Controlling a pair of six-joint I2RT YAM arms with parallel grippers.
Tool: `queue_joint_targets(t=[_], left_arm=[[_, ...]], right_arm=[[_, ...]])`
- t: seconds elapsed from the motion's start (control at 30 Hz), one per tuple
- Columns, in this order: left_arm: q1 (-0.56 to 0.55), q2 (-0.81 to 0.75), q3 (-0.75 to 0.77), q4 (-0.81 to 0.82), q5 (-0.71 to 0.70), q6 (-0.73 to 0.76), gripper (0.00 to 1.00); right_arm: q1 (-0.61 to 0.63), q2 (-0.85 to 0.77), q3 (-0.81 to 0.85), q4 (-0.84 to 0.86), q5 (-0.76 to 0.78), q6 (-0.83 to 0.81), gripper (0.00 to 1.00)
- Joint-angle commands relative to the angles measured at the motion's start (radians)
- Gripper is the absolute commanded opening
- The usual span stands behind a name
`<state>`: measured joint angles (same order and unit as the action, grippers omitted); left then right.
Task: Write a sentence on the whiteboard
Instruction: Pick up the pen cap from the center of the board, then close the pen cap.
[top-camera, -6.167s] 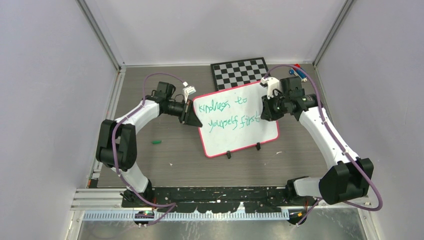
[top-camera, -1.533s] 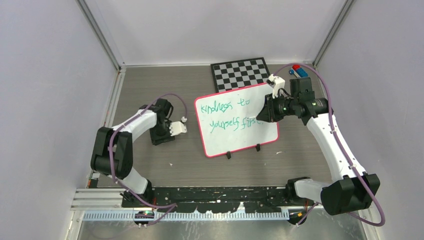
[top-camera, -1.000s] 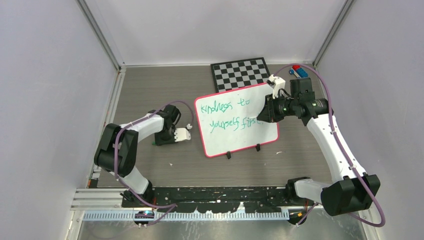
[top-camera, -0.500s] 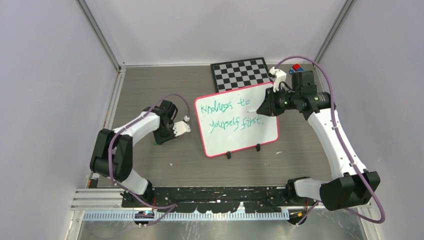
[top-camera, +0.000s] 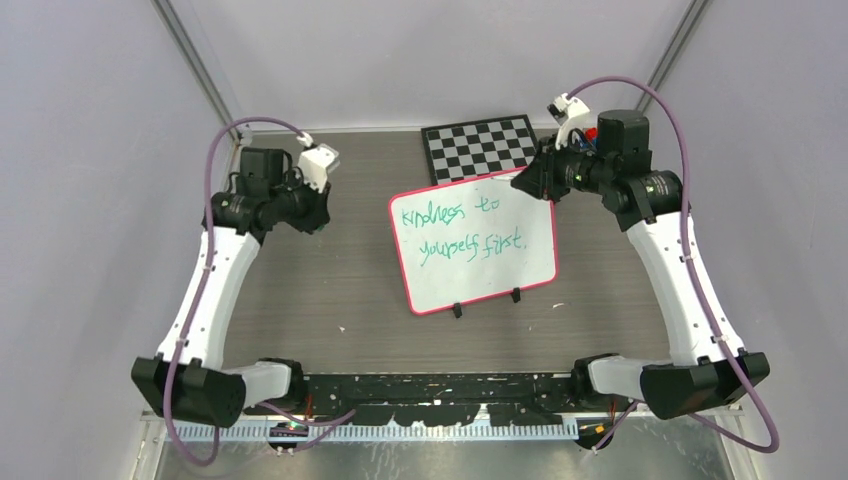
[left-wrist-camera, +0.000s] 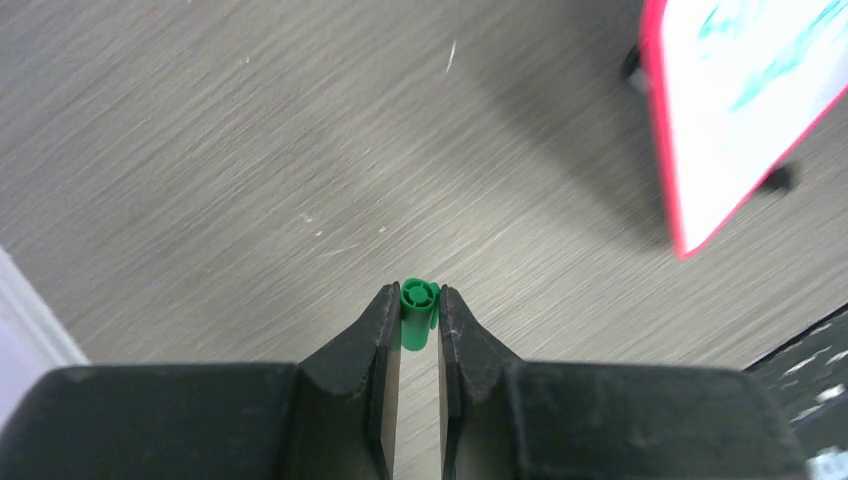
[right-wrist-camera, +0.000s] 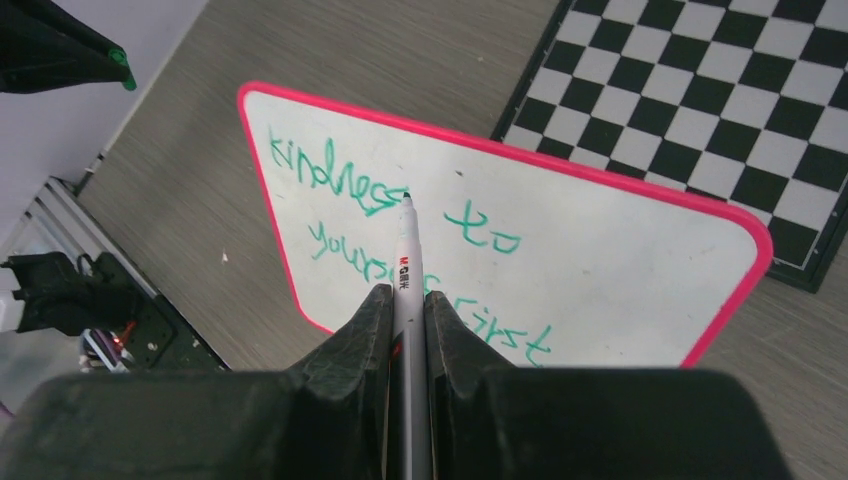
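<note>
The left gripper (left-wrist-camera: 418, 298) is clamped on a single small green cap (left-wrist-camera: 418, 312), whose round open end shows between the fingertips, held above bare table (top-camera: 330, 290) well to the left of the board. The right gripper (right-wrist-camera: 407, 300) is closed on the one marker (right-wrist-camera: 404, 255), a pale barrel with a dark tip. In the wrist view the tip lies over the end of the first word, but whether it touches the surface cannot be told. There are two arms, one cap, one marker, one whiteboard (top-camera: 480, 278) and one chequered board (top-camera: 480, 145). The whiteboard sits mid-table between the two arms, just in front of the chequered board, its far right corner reaching that board's near edge. It is a glossy white rectangle with rounded corners and a thin pink-red frame, turned somewhat askew to the table edges. Two small black feet (top-camera: 457, 311) show at its near edge. The sentence (top-camera: 462, 230) runs across it in two lines of loose green handwriting, "kindness to" above and "yourself first." below. The lower part of the board is blank.
</note>
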<state>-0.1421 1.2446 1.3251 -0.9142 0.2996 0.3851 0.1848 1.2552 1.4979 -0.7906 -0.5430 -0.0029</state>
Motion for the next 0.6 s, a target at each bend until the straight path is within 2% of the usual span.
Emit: queue_joint_targets(t=[0.0, 0.2, 0.27, 0.33, 0.47, 0.57], left_arm=[[0.006, -0.083, 0.068, 0.137, 0.086, -0.419, 0.0], [0.016, -0.155, 0.062, 0.321, 0.152, -0.907, 0.0], [0.038, -0.141, 0.065, 0.371, 0.267, -1.074, 0.0], [0.079, -0.148, -0.01, 0.526, 0.386, -1.327, 0.0], [0.167, -0.17, -0.159, 0.844, 0.504, -1.743, 0.0], [0.178, -0.197, -0.23, 0.962, 0.506, -1.906, 0.0]], right_arm=[[0.067, -0.016, 0.099, 0.084, 0.023, 0.099, 0.0], [0.227, 0.076, 0.266, 0.069, 0.1, 0.164, 0.0], [0.287, 0.097, 0.312, 0.069, 0.151, 0.172, 0.0], [0.356, 0.104, 0.345, 0.056, 0.242, 0.121, 0.0], [0.489, 0.052, 0.278, 0.143, 0.43, -0.002, 0.0], [0.604, -0.005, 0.186, 0.271, 0.6, -0.142, 0.0]])
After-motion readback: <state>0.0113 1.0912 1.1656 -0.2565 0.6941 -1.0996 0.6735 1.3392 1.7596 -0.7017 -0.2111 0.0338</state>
